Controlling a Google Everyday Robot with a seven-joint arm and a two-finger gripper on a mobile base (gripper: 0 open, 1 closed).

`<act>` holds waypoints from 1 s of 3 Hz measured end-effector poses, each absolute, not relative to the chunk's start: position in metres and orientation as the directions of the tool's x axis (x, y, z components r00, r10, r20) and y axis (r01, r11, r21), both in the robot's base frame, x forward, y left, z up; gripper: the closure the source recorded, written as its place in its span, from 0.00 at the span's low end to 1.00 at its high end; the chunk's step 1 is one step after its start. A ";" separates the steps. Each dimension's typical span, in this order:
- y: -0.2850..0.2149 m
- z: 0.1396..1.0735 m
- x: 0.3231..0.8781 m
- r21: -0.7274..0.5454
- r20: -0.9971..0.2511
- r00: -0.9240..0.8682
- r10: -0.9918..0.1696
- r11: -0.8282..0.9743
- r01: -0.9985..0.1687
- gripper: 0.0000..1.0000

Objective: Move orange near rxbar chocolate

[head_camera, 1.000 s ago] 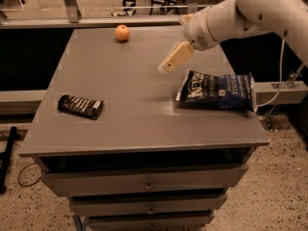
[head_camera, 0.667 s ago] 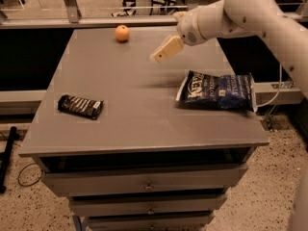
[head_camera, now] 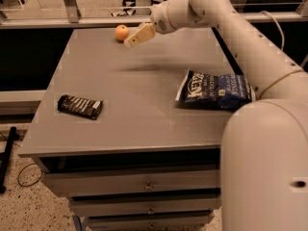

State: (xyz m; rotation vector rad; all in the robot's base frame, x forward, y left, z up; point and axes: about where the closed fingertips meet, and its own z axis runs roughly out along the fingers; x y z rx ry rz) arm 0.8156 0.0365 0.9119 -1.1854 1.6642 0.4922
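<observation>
Your gripper (head_camera: 136, 36) hangs over the far side of the bench (head_camera: 144, 124), just beside the orange (head_camera: 121, 32) and with nothing in it. It is released, not clenched.

The orange sits on the bench close to the far rim. It is small, round and smooth-skinned, so it will likely roll at the lightest nudge. If you come down off-centre, the gripper may knock it sideways or over that rim. A pinch off its middle could squirt it out.

The bench top is flat, matte grey and bare of any lip, so I judge it will not check a rolling fruit.

The rxbar (head_camera: 80, 106) lies well apart, near the front edge on the view's left. It is a flat rectangle in a dark, slightly crinkled wrapper with pale lettering. If you let go too high there, the orange may roll away from it or off that side.

The bag (head_camera: 215, 90), blue and crinkly, lies on the other side, probably out of your path.
</observation>
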 end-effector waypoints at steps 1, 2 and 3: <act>0.072 0.905 0.838 -0.201 -0.870 -0.062 -0.489 0.467 -0.861 0.00; 0.094 0.890 0.856 -0.195 -0.872 -0.091 -0.481 0.512 -0.837 0.00; 0.104 0.878 0.876 -0.197 -0.873 -0.119 -0.473 0.565 -0.801 0.00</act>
